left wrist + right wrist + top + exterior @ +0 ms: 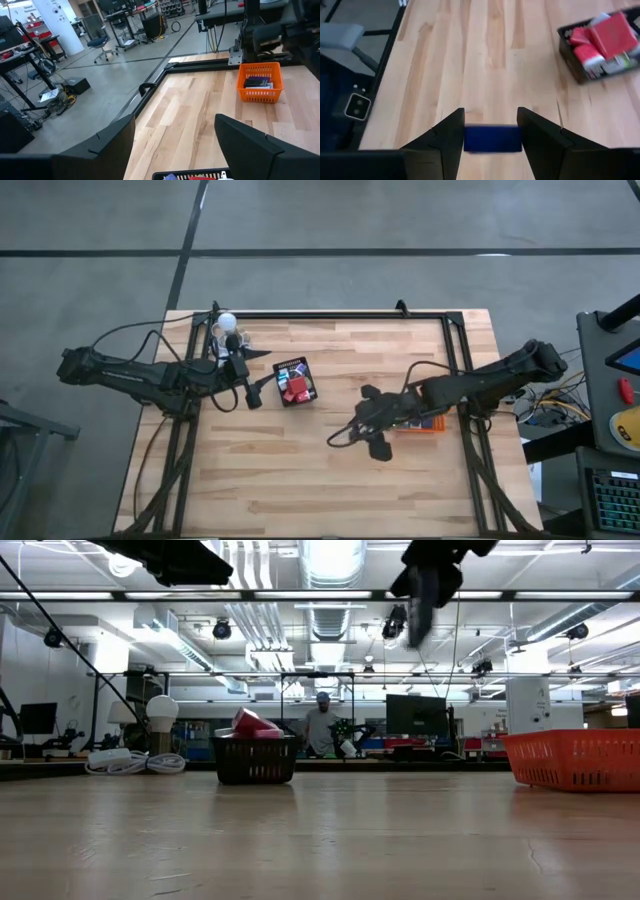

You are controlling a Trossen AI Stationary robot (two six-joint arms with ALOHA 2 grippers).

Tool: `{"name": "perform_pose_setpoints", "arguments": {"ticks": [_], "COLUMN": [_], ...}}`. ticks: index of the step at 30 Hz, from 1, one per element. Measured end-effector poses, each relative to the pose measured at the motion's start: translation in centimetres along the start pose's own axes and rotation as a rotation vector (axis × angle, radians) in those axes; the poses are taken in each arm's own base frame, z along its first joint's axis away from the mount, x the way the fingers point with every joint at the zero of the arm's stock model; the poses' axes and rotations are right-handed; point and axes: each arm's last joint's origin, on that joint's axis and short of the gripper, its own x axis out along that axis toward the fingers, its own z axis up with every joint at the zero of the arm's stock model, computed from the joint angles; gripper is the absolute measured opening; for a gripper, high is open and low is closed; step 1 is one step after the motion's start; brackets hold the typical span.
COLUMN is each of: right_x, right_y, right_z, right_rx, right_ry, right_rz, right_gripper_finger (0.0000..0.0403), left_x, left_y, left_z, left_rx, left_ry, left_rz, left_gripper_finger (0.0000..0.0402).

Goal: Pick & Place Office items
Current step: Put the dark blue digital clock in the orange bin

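Blue block (492,138) is gripped between fingers of right gripper (491,134), above bare table (485,60). Carrying step judged. Next, block must be taken to a tray. Farther off, left gripper (175,135) is held open, empty, high beside black tray (295,381).

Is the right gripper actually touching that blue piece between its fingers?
Touching. In the right wrist view the blue piece fills the space between the right gripper fingers, with both ends against the inner faces and no gap.
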Motion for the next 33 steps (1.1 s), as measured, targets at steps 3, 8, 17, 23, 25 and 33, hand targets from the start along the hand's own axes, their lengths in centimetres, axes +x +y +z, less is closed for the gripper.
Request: {"name": "perform_pose_setpoints", "arguments": {"ticks": [3,8,17,23,25,33], "right_x": [-1.2,-2.4,-2.3,-1.7,-1.2,-0.1], "right_y": [-0.2,-0.4,-0.5,-0.6,-0.6,-1.2], "right_z": [-0.2,-0.6,-0.7,-0.9,-1.1,-1.4], "right_rx": [0.053,0.109,0.106,0.107,0.106,-0.096], "right_ry": [0.015,0.042,0.055,0.077,0.092,0.145], "right_rz": [-0.028,-0.062,-0.099,-0.106,-0.112,-0.130], "right_gripper_finger": [0.0177,0.0167,0.0143,0.0137,0.0138,0.0159], "left_x": [0.0,0.0,0.0,0.0,0.0,0.0], "left_y": [0.0,0.0,0.0,0.0,0.0,0.0], "left_z": [0.0,0.0,0.0,0.0,0.0,0.0], "left_rx": [-0.001,0.000,0.002,0.001,0.001,0.001], "left_ry": [-0.001,0.000,0.002,0.002,0.002,0.002], "left_rz": [0.000,0.000,-0.001,0.000,0.000,0.000], "left_gripper_finger": [0.0275,0.0275,0.0275,0.0275,0.0275,0.0275]}}
